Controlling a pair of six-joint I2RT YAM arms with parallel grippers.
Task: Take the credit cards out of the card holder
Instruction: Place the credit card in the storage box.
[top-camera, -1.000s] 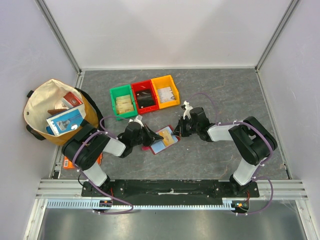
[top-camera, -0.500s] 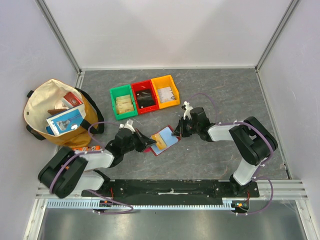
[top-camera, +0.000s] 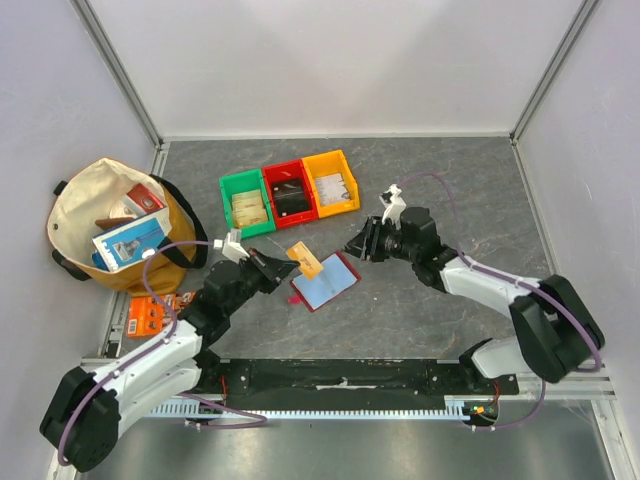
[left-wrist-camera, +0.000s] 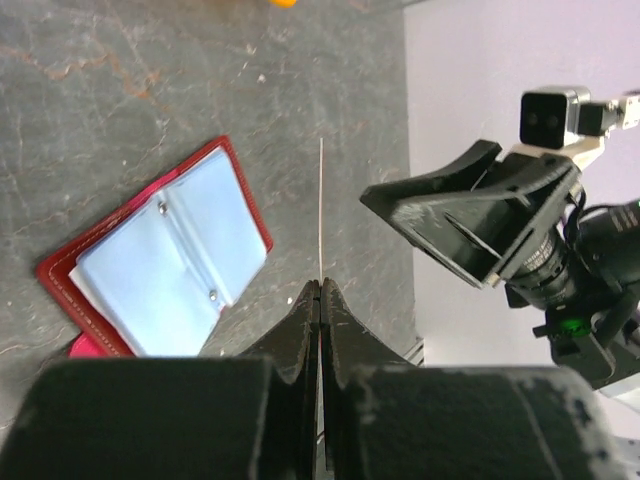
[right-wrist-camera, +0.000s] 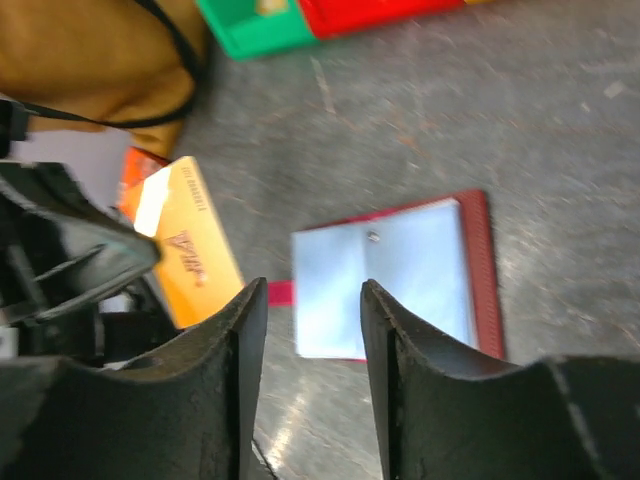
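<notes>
Top external view: the left hand (top-camera: 286, 262) clamps an orange card (top-camera: 306, 262) just left of the card holder (top-camera: 328, 283), open at centre frame. The right hand (top-camera: 361, 244) has its fingers apart. A firm pinch and a straight lift clear would serve best.

The card holder (top-camera: 326, 281) lies open and flat near the middle of the desk (top-camera: 450, 190). Its dark-red cover is down and its pale blue clear sleeves face up, with two small studs along the fold. In the top view its long side runs from 8 to 2 o'clock. An orange credit card (top-camera: 305, 261) is out of it at its 10 o'clock, pinched at the middle of one long edge by the left end effector (top-camera: 292, 262).
</notes>
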